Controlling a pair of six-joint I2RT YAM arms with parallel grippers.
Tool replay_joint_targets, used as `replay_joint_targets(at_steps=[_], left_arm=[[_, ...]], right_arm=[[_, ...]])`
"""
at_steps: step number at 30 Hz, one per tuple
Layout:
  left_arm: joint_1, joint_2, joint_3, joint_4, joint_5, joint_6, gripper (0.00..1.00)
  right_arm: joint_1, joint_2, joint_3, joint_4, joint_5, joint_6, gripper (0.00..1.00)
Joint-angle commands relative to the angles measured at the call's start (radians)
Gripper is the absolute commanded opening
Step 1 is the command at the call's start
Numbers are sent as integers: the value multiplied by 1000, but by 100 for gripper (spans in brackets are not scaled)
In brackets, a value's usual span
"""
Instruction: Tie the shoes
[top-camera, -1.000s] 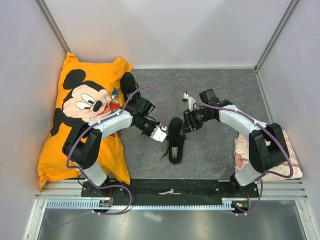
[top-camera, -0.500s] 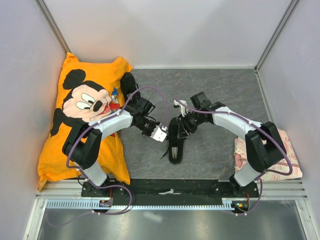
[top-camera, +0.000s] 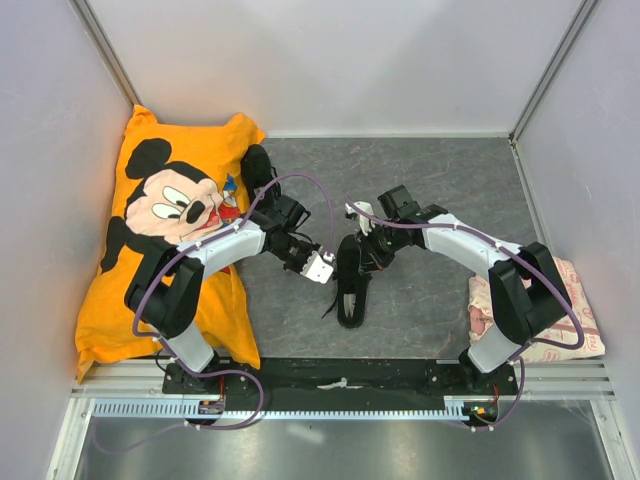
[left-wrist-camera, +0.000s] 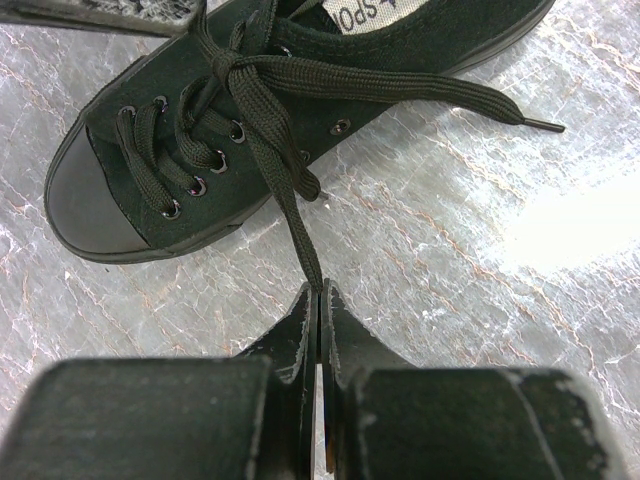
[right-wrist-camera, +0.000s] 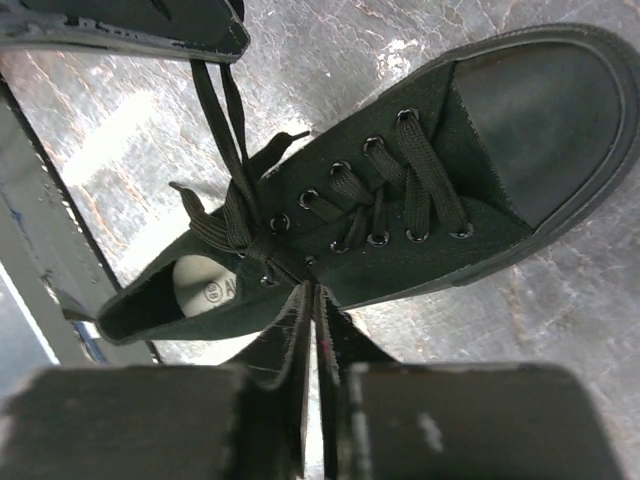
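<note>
Top external view, near right: a pale pink cloth (top-camera: 575, 315) lies bunched beside the right arm's base.
Table (top-camera: 440, 300): grey and mottled, with glare patches in both wrist views.
Shoe (top-camera: 350, 285): a black low-top lying flat on the table between the two arms. Its heel points toward the arm bases and its toe points away. A small pale label (right-wrist-camera: 215, 292) shows on the insole.
Left gripper (left-wrist-camera: 319, 295): just off the shoe's left side, with the fingers clenched together on a lace loop (left-wrist-camera: 300, 215). The lace runs straight from the fingertips up to where the laces cross over the tongue.
One lace end (left-wrist-camera: 500, 105): loose, trailing flat across the table beside the shoe.
Right gripper (right-wrist-camera: 313, 295): against the shoe's right side, with the fingers pinched on a lace strand (right-wrist-camera: 290, 270) close to the top eyelets.
Pillow (top-camera: 150, 260): orange with a cartoon mouse, filling the left side from near to far.
Second shoe (top-camera: 257, 163): also black, resting at the pillow's far right edge, well apart from both grippers.
</note>
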Motion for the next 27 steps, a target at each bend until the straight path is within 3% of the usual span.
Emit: replay_joint_targets(at_steps=[1,6,9,10,12,27], left_arm=[[-2,3,6,-9,23,-7,1],[-1,4,6,-9,20,-3,2],[-1,4,6,-9,23,-1,2],[-1,4,6,-9,23,-1,2],[-1,3,6,-9,23,-1,2],[-1,1,3,-10,24,0,2]], right_arm=[[3,5,24,3,19,-20,1],[3,-15,18,-6,25,-20,0],[3,-23,17,-7,-2,-11,18],[3,-24,18,-4,-9,-8,29],[5,-27,24,-3,-15,-3,34],[28,-4,46,6,-47,-20,40]])
